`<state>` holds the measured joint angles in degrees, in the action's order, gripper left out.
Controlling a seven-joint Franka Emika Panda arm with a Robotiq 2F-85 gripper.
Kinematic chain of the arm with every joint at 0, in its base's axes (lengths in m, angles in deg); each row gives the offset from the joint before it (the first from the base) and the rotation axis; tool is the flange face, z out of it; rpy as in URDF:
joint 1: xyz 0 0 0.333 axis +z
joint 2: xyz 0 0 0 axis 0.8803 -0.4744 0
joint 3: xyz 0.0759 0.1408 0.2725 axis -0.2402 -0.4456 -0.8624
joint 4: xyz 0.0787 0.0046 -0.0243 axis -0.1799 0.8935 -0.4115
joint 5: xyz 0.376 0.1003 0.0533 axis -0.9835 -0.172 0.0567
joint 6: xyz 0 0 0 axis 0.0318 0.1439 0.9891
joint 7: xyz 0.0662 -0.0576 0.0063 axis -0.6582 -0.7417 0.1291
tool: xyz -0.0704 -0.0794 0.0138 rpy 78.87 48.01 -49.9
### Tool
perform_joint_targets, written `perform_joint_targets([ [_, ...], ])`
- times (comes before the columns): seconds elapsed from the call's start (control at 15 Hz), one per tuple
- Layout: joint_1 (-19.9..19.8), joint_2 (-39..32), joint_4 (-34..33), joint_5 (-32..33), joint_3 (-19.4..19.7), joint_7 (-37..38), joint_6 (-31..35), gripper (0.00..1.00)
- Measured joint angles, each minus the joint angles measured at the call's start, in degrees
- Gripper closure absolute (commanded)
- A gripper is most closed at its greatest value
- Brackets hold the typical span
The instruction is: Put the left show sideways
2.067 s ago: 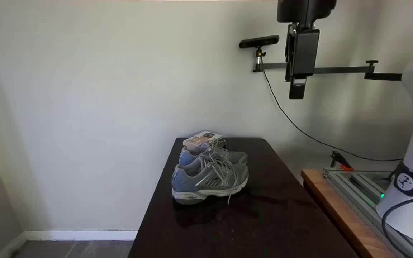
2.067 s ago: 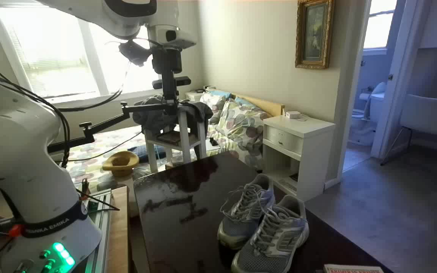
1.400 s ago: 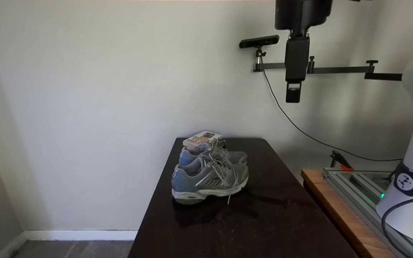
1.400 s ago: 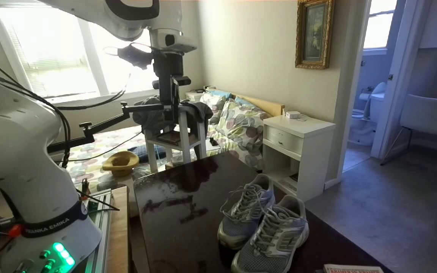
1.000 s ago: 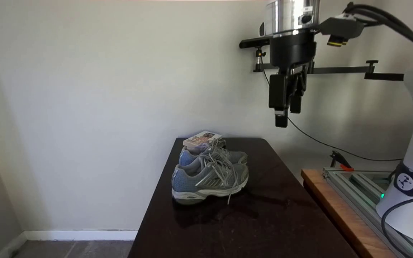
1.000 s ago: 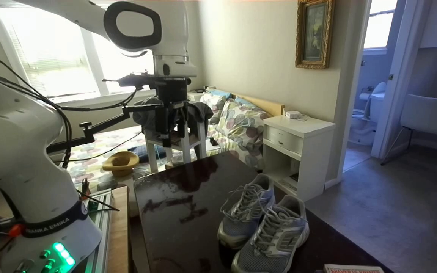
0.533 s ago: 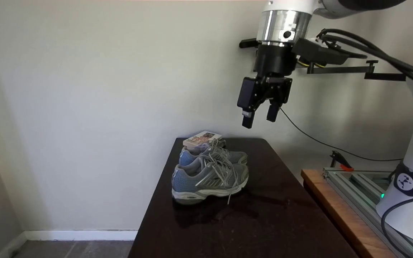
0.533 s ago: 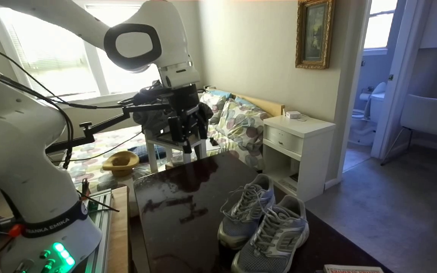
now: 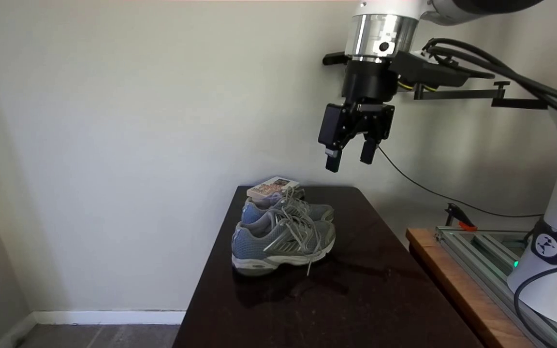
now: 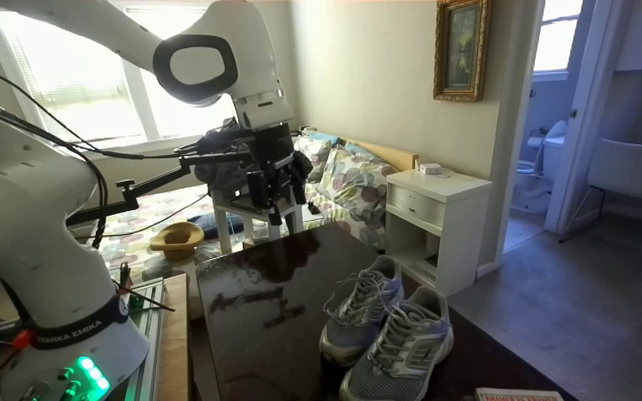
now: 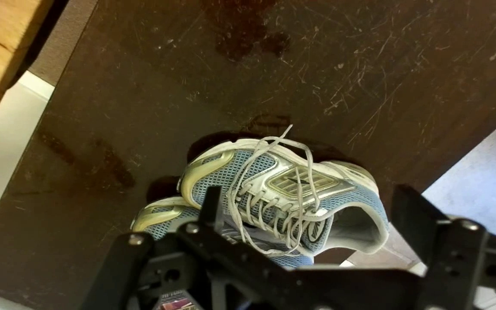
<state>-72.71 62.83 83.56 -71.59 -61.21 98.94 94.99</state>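
1. Fingers [image 11: 412, 220] of our gripper [image 9: 350, 159] stand wide apart with nothing between them, well above the table [image 9: 356, 309].

2. We take the left shoe [image 10: 361, 306] to be the one farther from the book [image 9: 273, 187], though the sentence leaves open whose left it means. It stands upright, just beside its mate [image 10: 403, 351]; whether the two touch, we cannot tell.

3. From the fingers it lies downward and toward the lower left in an exterior view, where its toe [image 9: 328, 237] points to the right of the frame and its heel [image 9: 247, 244] to the left. In the wrist view it sits near the middle, a little low, toe left and heel right, with the mate partly hidden below it.

4. What our next move turns on: the line from finger to finger runs nearly along the shoe's long axis, not across it. Closing so would mean a toe-to-heel grasp, which we judge too long for this spread.

5. We would likely turn the gripper so the fingers straddle the shoe's width; one finger must then slip into the tight gap toward the mate, which could get nudged.
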Motion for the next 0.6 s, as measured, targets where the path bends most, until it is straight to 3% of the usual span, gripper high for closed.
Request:
perform_joint_targets([
  [0.6, -4.8, -3.7, -2.1, 0.0, 2.2, 5.7, -2.6, 0.00],
])
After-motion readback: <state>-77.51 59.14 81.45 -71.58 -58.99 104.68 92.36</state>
